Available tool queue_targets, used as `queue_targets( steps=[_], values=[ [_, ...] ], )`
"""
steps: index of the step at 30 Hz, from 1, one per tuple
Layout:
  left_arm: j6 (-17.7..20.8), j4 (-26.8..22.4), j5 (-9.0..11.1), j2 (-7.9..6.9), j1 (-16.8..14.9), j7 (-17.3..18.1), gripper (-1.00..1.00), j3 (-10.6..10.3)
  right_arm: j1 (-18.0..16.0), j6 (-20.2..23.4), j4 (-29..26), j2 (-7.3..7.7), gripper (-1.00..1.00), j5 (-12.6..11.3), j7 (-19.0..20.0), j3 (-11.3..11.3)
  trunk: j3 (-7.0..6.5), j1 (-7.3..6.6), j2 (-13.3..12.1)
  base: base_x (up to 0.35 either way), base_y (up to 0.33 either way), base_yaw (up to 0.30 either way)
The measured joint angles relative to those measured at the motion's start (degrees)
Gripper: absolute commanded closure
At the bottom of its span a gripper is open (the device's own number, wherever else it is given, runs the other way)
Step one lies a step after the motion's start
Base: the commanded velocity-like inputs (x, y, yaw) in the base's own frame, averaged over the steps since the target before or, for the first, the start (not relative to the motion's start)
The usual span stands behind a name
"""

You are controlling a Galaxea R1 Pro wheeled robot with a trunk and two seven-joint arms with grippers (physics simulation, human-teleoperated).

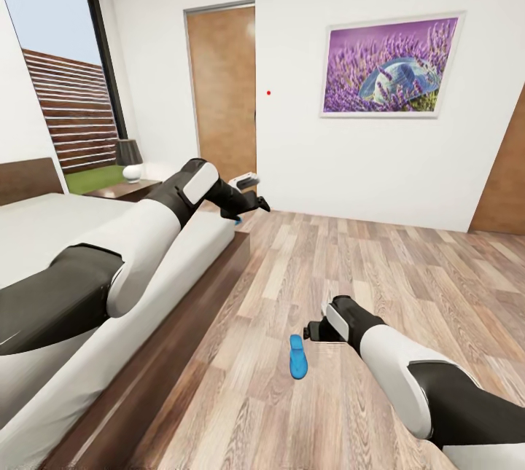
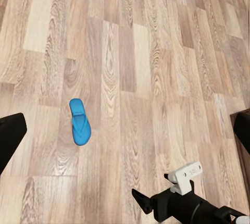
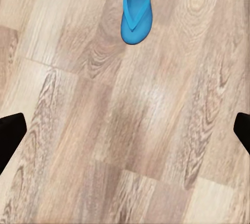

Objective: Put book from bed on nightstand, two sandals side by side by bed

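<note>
Bright blue flip-flop sandal: one fully seen, flat on the brown wood-plank floor just beside the right gripper, apart from it, jaws spread empty. A blue scrap under the left gripper, jaws spread, is hard to identify. Off-white mattress bed, partly hidden by the left arm.

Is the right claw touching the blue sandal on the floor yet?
Apart. In the right wrist view, bare floor planks separate the sandal from both dark fingertips of the open right claw.

head view high over bed, both wrist views downward, sharing sandal
</note>
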State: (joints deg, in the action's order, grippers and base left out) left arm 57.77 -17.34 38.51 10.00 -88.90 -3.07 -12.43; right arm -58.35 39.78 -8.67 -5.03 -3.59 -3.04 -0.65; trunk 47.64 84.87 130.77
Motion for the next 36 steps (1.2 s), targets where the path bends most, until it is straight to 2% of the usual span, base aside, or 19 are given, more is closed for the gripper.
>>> queue_targets(
  steps=[8,20,31,36],
  values=[
    [0.01,-0.46,-0.01,0.0,-0.73,-0.03,-1.0,0.0,-2.39,0.32,0.06,-0.08,-1.0,0.1,-1.85,0.01,1.44,1.76,3.21,0.0,0.0,0.0],
    [0.24,1.44,-0.09,0.0,-8.08,-0.03,-1.0,0.01,-4.39,0.3,0.06,-1.13,-1.0,-0.01,-2.87,0.0,3.59,4.39,8.02,0.0,0.0,0.0],
    [0.27,1.82,-0.12,0.0,-9.34,0.03,-1.0,0.09,-5.31,0.16,-0.27,-1.3,-1.0,-0.04,-2.94,0.0,5.57,6.81,12.43,0.0,0.0,0.0],
    [0.21,1.89,-0.16,0.0,-9.44,0.04,-1.0,0.15,-5.4,0.12,-0.43,-1.28,-1.0,-0.04,-2.94,0.0,6.68,6.95,12.5,0.0,0.0,0.0]
  ],
)
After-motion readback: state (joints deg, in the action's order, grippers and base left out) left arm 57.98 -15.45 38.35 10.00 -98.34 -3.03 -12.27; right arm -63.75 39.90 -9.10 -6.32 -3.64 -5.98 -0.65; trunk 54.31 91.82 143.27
